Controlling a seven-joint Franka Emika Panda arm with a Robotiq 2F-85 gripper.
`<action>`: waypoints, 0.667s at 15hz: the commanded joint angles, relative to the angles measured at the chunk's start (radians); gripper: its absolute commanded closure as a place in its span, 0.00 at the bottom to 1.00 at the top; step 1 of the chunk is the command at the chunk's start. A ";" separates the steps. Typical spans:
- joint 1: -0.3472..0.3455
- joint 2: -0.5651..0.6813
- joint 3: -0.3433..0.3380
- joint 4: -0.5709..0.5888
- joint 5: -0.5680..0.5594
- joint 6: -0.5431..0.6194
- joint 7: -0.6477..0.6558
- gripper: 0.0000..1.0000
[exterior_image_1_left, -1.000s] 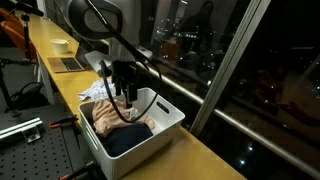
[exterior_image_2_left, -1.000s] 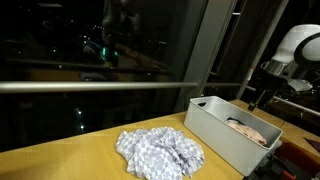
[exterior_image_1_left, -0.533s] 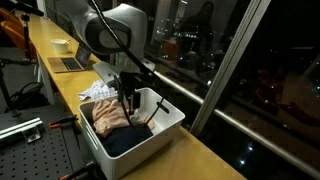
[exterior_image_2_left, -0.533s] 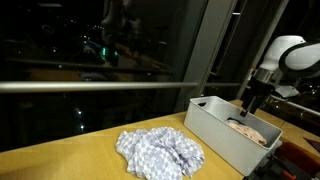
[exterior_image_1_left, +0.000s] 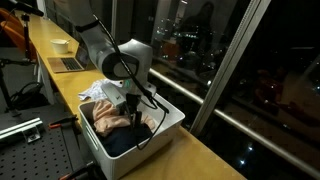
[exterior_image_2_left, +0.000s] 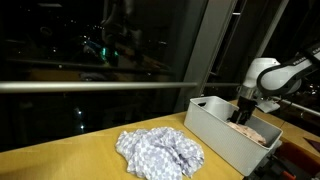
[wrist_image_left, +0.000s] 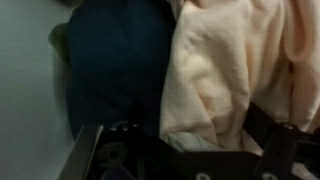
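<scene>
A white bin (exterior_image_1_left: 171, 113) stands on the wooden counter and holds a peach cloth (exterior_image_1_left: 104, 118) lying over a dark blue cloth (exterior_image_1_left: 126, 143). My gripper (exterior_image_1_left: 134, 112) is down inside the bin, open, right above the peach cloth. In the wrist view the peach cloth (wrist_image_left: 230, 70) fills the space between my gripper's (wrist_image_left: 190, 140) black fingers (wrist_image_left: 276, 140), with the dark blue cloth (wrist_image_left: 115, 60) beside it and the bin wall (wrist_image_left: 30, 90) at the left edge. From the opposite side, the gripper (exterior_image_2_left: 241, 115) dips below the bin's (exterior_image_2_left: 215, 132) rim. I cannot tell whether the fingers touch the cloth.
A blue-and-white patterned cloth (exterior_image_2_left: 160, 152) lies crumpled on the counter beside the bin. A laptop (exterior_image_1_left: 68, 64) and a bowl (exterior_image_1_left: 61, 45) sit farther along the counter. A dark window (exterior_image_1_left: 240, 70) runs along it.
The arm has swung over and come down, bringing the open gripper from above the bin's rim to inside the bin, over the peach cloth. The jaws stayed wide.
</scene>
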 joint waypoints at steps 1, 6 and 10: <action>0.045 0.086 -0.040 0.076 -0.029 0.010 0.017 0.00; 0.053 0.181 -0.044 0.106 -0.018 0.036 0.004 0.00; 0.045 0.238 -0.036 0.107 -0.005 0.060 -0.008 0.26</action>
